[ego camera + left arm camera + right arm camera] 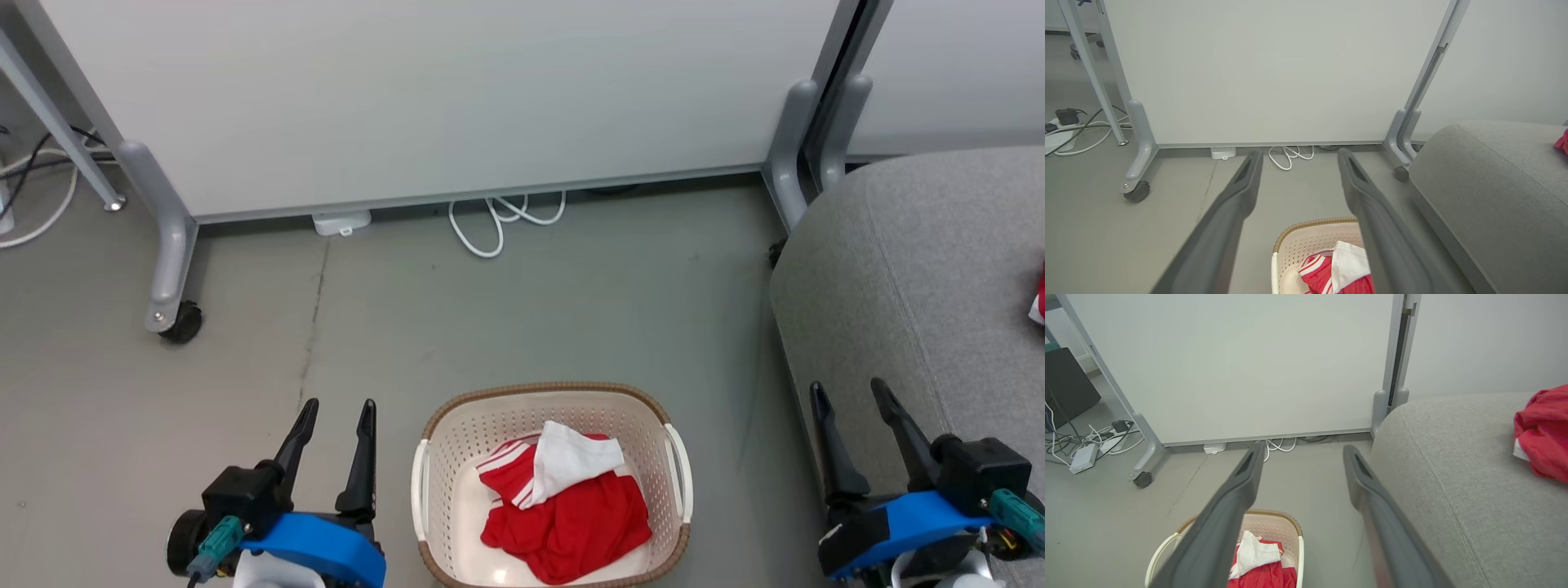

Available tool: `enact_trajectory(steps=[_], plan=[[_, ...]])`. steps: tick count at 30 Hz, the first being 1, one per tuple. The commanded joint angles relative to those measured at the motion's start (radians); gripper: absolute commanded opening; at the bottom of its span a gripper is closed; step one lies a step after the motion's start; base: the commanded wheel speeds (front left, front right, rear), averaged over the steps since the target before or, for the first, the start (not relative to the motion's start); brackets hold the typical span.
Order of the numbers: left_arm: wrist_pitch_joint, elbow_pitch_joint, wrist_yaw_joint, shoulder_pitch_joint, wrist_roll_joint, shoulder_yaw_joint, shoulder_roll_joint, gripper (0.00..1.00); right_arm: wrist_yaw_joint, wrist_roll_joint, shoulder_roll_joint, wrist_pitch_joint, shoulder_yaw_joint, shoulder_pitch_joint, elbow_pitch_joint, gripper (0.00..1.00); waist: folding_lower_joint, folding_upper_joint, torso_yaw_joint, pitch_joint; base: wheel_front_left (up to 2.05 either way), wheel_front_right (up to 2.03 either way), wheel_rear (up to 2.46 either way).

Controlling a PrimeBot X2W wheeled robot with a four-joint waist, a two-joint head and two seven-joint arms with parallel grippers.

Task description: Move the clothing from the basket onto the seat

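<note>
Finds clothing crumpled inside basket; judges it soft, light, limp. Recommends pinching raised white fold. Notes left pincer and right pincer flanking basket, spread, empty.

You see the basket as matt cream perforated plastic with a brown woven-look rim, and inside it the red-and-white garment is soft, creased cloth. Right of the basket, the seat wears coarse grey woven fabric with a stitched seam; the floor under the basket is smooth, dull grey, and beyond it the partition panel looks smooth and matt in a satin-grey metal frame.
</note>
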Motion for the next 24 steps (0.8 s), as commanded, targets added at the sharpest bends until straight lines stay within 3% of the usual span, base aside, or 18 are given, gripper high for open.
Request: enact_trajectory(steps=[1,8,11,24], plan=[[-0.003,0.001,-0.001,-0.031,0.004,-0.005,-0.001,1.0,0.0,-0.008,0.001,-0.006,0.002,-0.029,-0.01,1.0,-0.0001,-0.0001,-0.024,0.061,0.0,0.0,0.0],[-0.003,0.026,-0.001,-0.135,-0.002,-0.058,0.0,1.0,0.0,-0.025,0.001,-0.009,0.032,-0.125,-0.042,1.0,-0.0001,-0.0001,-0.076,0.234,0.0,0.0,0.0],[-0.003,0.082,-0.001,-0.251,-0.033,-0.121,-0.004,1.0,0.0,-0.042,0.001,-0.012,0.061,-0.204,-0.068,1.0,-0.0001,-0.0001,-0.116,0.379,0.0,0.0,0.0],[-0.003,0.295,-0.001,-0.468,-0.083,-0.292,0.028,1.0,0.0,-0.029,0.001,-0.043,0.14,-0.326,-0.119,1.0,-0.0001,-0.0001,-0.222,0.626,0.0,0.0,0.0]])
